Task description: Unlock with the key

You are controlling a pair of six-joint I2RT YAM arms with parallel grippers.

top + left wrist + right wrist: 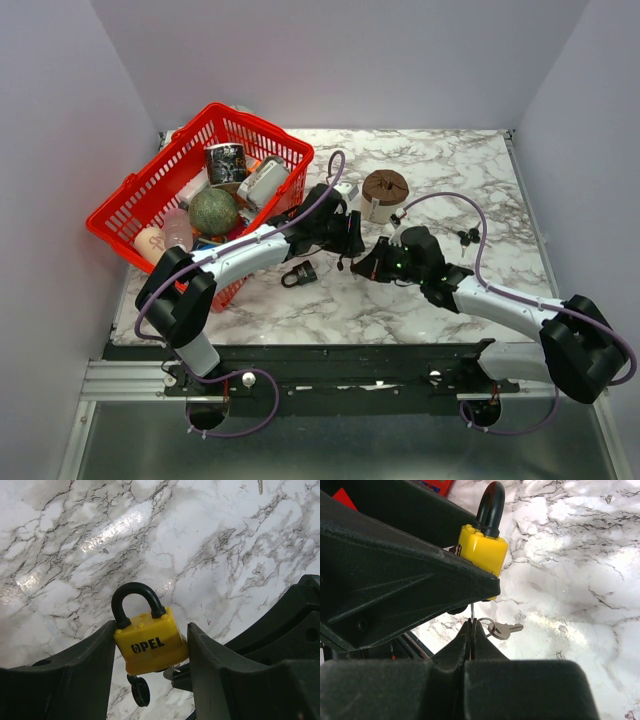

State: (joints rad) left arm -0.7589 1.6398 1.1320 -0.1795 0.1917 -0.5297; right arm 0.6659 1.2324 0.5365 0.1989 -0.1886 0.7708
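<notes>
Key [506,629] dangles beneath yellow padlock [150,645] — padlock in left end effector [152,636].

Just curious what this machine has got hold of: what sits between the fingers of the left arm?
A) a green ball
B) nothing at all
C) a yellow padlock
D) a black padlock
C: the left wrist view shows the yellow padlock pinched by its sides between the left fingers.
</notes>
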